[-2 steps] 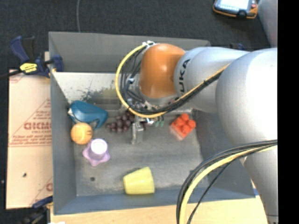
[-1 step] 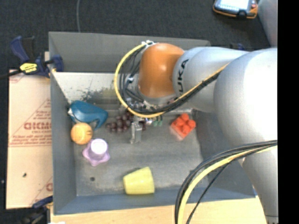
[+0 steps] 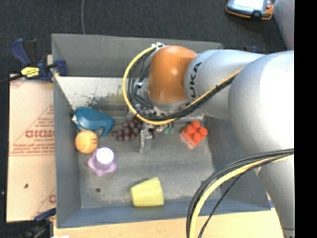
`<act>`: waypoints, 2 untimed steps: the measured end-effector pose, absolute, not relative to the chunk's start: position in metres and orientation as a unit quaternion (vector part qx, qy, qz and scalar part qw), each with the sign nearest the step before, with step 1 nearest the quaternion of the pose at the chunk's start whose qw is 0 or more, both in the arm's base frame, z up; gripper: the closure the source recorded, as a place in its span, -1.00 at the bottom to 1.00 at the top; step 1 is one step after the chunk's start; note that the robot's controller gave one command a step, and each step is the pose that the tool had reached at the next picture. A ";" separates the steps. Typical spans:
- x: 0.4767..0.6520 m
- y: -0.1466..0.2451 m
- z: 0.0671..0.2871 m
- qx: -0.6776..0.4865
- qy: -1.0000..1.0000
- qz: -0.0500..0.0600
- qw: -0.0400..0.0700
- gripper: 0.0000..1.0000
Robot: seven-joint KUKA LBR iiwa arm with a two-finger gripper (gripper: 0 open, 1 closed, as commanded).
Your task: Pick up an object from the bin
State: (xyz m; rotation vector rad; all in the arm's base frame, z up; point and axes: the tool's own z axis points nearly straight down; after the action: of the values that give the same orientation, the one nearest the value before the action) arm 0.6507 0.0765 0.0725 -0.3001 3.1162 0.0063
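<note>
My gripper (image 3: pixel 144 142) hangs below the orange wrist cover, in the middle of the bin, with one grey fingertip showing near the floor. Just to its left, partly under the cover, lies a dark purple bunch of grapes (image 3: pixel 127 129). An orange-red block with round studs (image 3: pixel 193 133) sits to the right of the fingertip. Nothing shows between the fingers.
At the bin's left side lie a teal blue curved object (image 3: pixel 92 121), an orange ball (image 3: pixel 86 142) and a lilac bottle with a white cap (image 3: pixel 102 161). A yellow cup (image 3: pixel 147 192) lies on its side near the front wall. The arm covers the bin's right part.
</note>
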 end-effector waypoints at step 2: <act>0.652 0.079 0.073 -0.089 0.996 0.003 0.007 1.00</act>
State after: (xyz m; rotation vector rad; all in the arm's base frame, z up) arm 0.6519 0.0787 0.0725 -0.2768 3.1156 0.0094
